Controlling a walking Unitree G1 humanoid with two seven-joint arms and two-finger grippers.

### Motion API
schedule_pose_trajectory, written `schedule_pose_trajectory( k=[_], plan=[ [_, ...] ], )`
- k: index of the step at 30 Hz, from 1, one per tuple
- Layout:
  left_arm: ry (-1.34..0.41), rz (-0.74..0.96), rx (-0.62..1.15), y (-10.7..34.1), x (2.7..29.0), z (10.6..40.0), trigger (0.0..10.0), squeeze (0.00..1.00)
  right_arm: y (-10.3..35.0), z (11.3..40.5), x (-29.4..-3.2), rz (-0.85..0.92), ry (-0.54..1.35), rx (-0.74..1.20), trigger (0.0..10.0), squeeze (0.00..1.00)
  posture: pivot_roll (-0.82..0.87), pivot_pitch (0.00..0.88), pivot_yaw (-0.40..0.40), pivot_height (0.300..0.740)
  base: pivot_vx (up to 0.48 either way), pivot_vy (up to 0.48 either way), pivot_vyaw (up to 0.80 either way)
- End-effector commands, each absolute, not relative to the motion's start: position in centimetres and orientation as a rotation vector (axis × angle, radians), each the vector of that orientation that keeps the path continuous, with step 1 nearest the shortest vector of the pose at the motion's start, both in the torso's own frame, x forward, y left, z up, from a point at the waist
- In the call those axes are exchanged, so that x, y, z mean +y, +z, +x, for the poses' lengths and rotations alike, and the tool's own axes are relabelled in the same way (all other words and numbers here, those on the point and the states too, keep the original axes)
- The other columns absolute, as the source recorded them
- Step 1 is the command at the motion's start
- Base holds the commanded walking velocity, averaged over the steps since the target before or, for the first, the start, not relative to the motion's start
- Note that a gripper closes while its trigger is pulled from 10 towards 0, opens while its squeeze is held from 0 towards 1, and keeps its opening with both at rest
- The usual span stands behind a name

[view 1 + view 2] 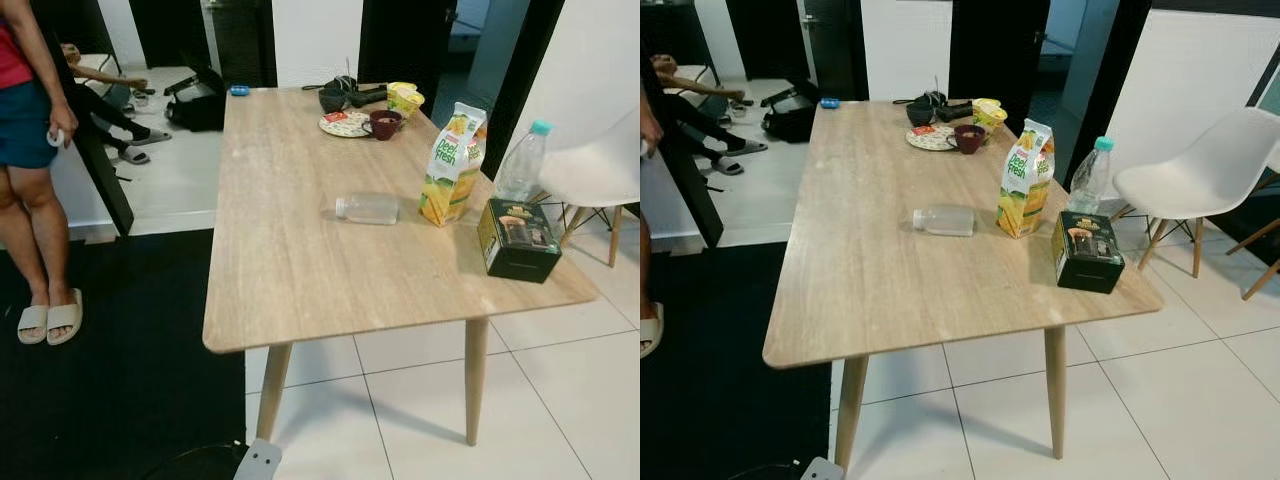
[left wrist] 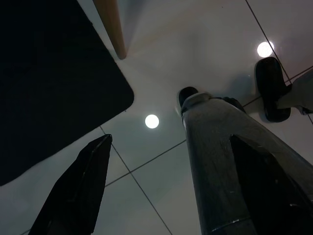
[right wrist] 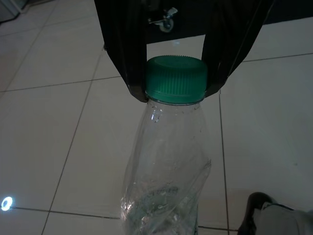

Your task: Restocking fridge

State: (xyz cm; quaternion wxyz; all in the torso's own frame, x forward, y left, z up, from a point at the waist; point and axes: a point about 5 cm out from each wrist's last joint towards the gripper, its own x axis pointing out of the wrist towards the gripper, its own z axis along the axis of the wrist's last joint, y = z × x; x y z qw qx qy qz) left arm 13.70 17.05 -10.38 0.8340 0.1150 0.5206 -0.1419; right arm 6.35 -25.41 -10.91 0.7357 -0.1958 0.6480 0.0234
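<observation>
Right wrist view: bottle (image 3: 166, 166) is clamped at its green cap (image 3: 175, 80) by right gripper (image 3: 175, 83) over tiled floor (image 3: 58, 127); left gripper (image 2: 171, 186) is spread, unloaded.

Head stereo pair overlooks the table (image 1: 300, 260); both wrist cameras face floor tiles (image 3: 58, 122)

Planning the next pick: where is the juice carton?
The juice carton stands upright on the table's right side, between the lying clear bottle and the upright water bottle.
</observation>
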Motion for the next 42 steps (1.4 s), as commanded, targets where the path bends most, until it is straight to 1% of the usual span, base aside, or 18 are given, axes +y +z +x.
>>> schedule_pose_trajectory(
  k=[1,13,26,30,42],
  plan=[
    [-0.318,0.231,1.17,-11.0,16.6,12.0,10.0,0.0,-10.8,6.6,-25.7,-0.426,0.039,1.419,10.0,0.0,0.03,0.0,-0.071,0.74,-0.304,0.0,0.0],
    [-0.32,0.233,1.167,-11.0,16.5,12.1,10.0,0.0,-10.6,7.3,-25.9,-0.402,0.034,1.399,10.0,0.0,0.03,0.0,-0.076,0.74,-0.307,0.0,0.0],
    [-0.32,0.234,1.168,-11.0,16.5,12.1,10.0,0.0,-10.5,7.5,-26.0,-0.369,0.024,1.392,10.0,0.0,0.03,0.0,-0.074,0.74,-0.303,0.0,0.0],
    [-0.319,0.238,1.169,-11.0,16.5,12.1,10.0,0.0,-10.5,7.6,-26.1,-0.35,0.029,1.391,10.0,0.0,0.02,0.0,-0.074,0.74,0.0,0.0,0.0],
    [-0.326,0.238,1.171,-11.0,16.5,12.0,10.0,0.0,-10.8,7.0,-25.4,-0.334,0.073,1.404,10.0,0.0,0.02,0.0,-0.068,0.74,0.0,0.0,0.78]
  ],
)
